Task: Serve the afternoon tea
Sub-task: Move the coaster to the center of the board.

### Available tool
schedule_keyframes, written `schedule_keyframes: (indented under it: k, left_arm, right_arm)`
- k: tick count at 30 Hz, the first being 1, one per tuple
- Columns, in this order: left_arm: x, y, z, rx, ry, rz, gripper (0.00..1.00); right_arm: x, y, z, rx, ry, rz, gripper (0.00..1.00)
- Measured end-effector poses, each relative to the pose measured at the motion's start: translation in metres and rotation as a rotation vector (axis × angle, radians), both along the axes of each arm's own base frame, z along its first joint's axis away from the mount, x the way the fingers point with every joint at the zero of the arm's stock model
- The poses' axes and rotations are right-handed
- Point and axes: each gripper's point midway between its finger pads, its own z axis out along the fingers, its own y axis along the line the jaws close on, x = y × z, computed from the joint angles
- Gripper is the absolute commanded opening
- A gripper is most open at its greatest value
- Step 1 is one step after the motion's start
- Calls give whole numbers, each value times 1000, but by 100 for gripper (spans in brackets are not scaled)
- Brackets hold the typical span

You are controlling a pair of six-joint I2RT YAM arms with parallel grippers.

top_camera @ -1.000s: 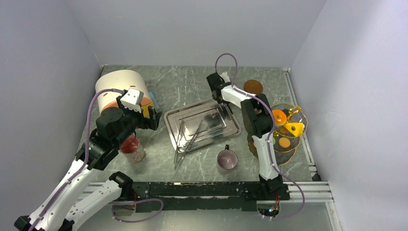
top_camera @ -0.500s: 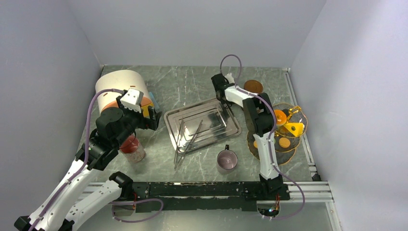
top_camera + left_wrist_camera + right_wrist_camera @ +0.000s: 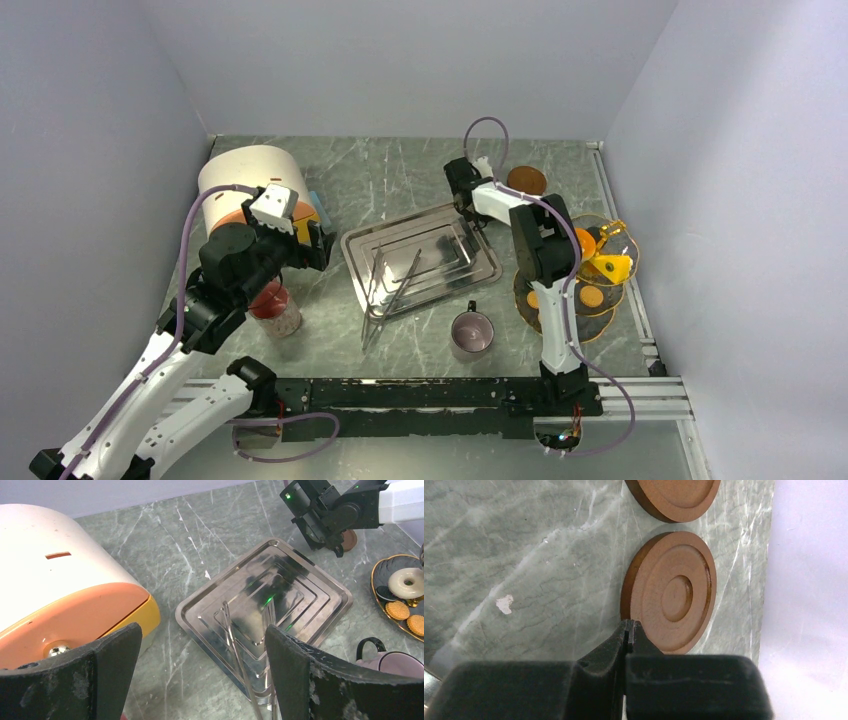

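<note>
Sitting at the tray's (image 3: 420, 258) five o'clock, the pinkish metallic mug (image 3: 472, 332) stands upright, handle toward twelve. Round treats (image 3: 398, 610), orange biscuits and a cream ring (image 3: 408, 582), lie on a plate (image 3: 605, 318) at three o'clock. Fingers spread wide, the left gripper (image 3: 202, 665) hangs over the table; the right gripper (image 3: 630, 630) is pinched together at a brown coaster's (image 3: 676, 592) rim.

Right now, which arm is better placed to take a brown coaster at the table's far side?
Right. The right gripper, jaws shut, sits at the rim of a brown coaster. The left gripper, open, hangs far away, beside the cream-orange container.
</note>
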Motion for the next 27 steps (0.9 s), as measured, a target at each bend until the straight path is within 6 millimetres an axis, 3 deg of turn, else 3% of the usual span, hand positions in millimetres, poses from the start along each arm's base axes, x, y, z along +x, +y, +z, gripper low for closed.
schedule_keyframes:
  k: [10, 19, 23, 27]
  left_arm:
    - [0, 0, 0, 2, -1, -1, 97]
    - [0, 0, 0, 2, -1, -1, 97]
    - [0, 0, 0, 3, -1, -1, 97]
    - [0, 0, 0, 3, -1, -1, 97]
  right_arm:
    - [-1, 3, 4, 38, 1, 3, 0]
    - [37, 11, 32, 40, -118, 7, 0]
    - [45, 3, 24, 7, -121, -22, 0]
    - [38, -9, 13, -13, -87, -47, 0]
